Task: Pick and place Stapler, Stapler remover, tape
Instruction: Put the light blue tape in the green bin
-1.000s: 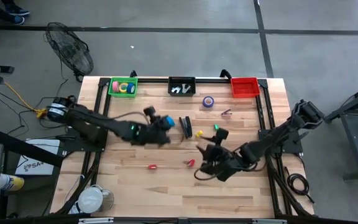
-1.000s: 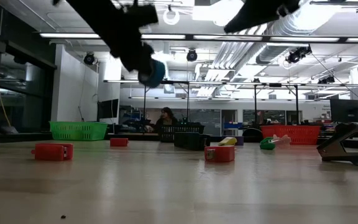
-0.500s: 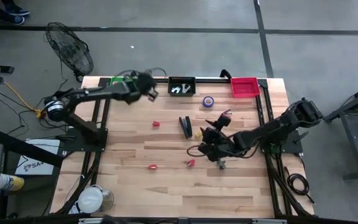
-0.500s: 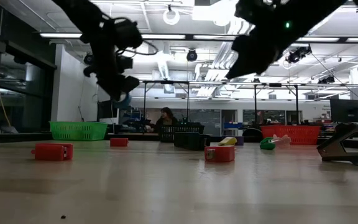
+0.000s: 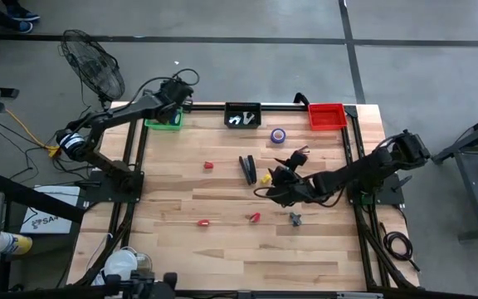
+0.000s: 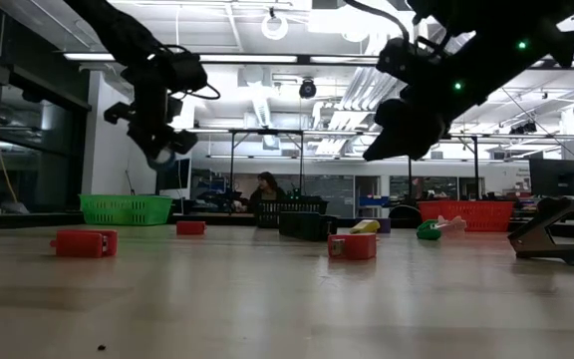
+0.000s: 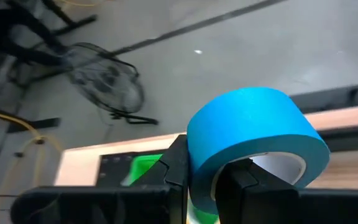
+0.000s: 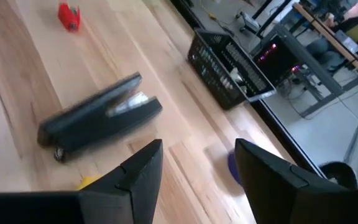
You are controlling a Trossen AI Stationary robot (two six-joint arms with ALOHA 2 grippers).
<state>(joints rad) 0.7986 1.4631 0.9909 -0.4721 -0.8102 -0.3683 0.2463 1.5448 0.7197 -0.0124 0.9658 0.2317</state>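
One blue tape roll [image 7: 253, 140] pinched in my left claw [image 7: 207, 180], above green basket [image 5: 163, 121] | right claw [image 8: 194, 165] wide, empty, beside stapler [image 5: 247, 169] | purple roll [image 5: 278, 134], red removers [image 5: 208, 165] left on counter [image 5: 222, 249] | progress: early-middle, my estimate.

Three baskets [image 5: 243, 115]; at least five tape rolls [image 7: 253, 140]; one black stapler [image 5: 246, 169]; three red removers [image 5: 208, 165].

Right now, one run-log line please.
left gripper: shut on blue tape, over green basket | right gripper: open, near stapler
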